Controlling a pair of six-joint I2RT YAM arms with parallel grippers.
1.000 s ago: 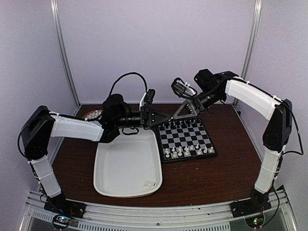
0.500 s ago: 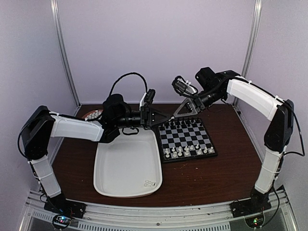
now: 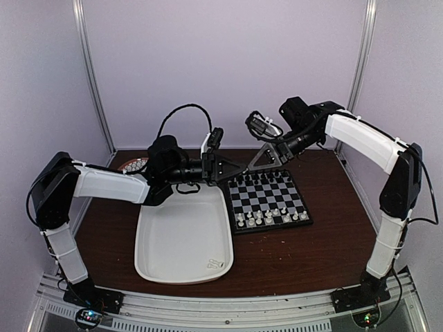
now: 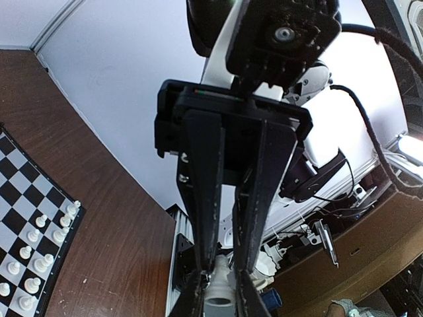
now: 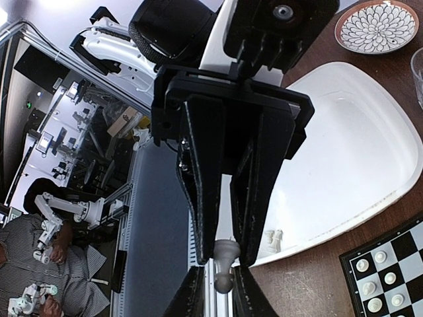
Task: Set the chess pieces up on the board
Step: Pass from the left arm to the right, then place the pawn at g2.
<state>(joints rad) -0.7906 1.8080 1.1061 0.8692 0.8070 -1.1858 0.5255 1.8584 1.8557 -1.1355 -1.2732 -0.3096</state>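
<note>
Above the far left corner of the board (image 3: 266,191) my two grippers meet tip to tip. The left gripper (image 3: 242,168) (image 4: 223,264) is shut on the thin upper part of a white chess piece (image 4: 218,294). The right gripper (image 3: 255,164) (image 5: 223,259) is closing on the wide base of that same chess piece (image 5: 225,249). From the top camera the piece is hidden between the fingers. White chess pieces (image 3: 270,218) (image 4: 39,244) stand in the board's two near rows. Two more white pieces (image 3: 214,263) (image 5: 271,239) lie in the white tray (image 3: 173,235).
The tray (image 5: 357,152) lies left of the board, under the left arm. Black chessmen (image 3: 263,176) line the board's far row. A patterned dish (image 3: 133,164) (image 5: 377,25) sits at the back left. The board's edge (image 5: 396,264) shows low in the right wrist view.
The right gripper's fingers have closed in on the piece that the left gripper holds. Both arms have stayed almost where they were.
</note>
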